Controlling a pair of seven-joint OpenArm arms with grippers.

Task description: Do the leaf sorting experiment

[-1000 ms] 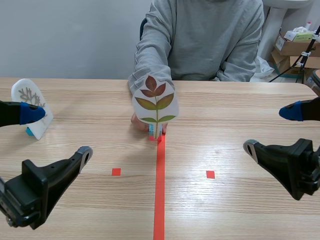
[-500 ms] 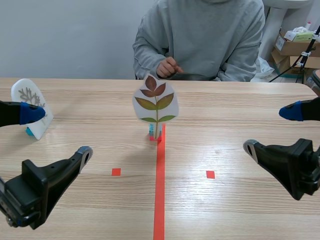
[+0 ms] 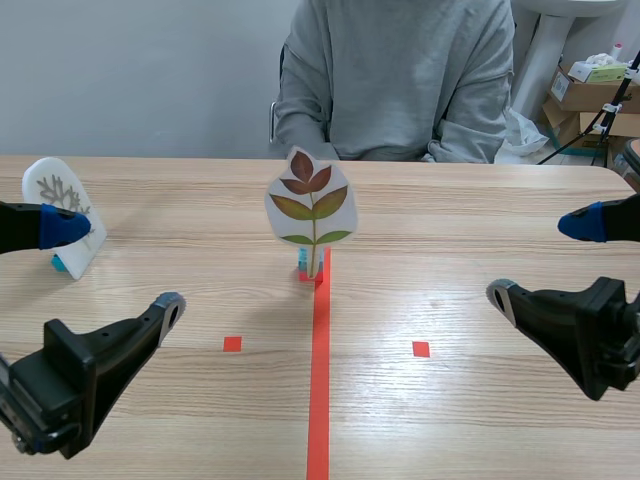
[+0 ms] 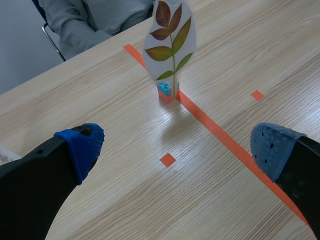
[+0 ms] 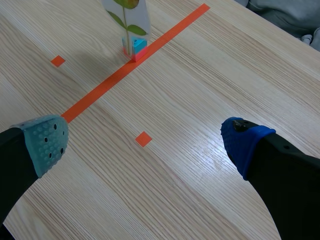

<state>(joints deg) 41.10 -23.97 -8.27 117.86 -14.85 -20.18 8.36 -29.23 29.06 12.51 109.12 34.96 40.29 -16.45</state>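
Note:
A white leaf card (image 3: pixel 311 210) printed with a red, green and yellow leaf sprig stands upright in a small blue and red block (image 3: pixel 307 268) at the far end of the tape line. The left wrist view shows this leaf card (image 4: pixel 170 42) well ahead of my open left gripper (image 4: pixel 175 150). From the right wrist, the card's lower part (image 5: pixel 131 17) is far ahead of my open right gripper (image 5: pixel 145 137). A second white card (image 3: pixel 62 212) with a pale branching leaf stands at the far left, partly behind my left gripper's blue pad. Both grippers (image 3: pixel 110 265) (image 3: pixel 550 260) hold nothing.
A person in a grey sweater (image 3: pixel 400 70) sits across the table, hands out of sight. Cardboard boxes (image 3: pixel 590 100) are stacked off the table at the back right.
The person's hand let go of the leaf card, then drew back off the table and out of sight. The card stays standing. Neither arm has moved.

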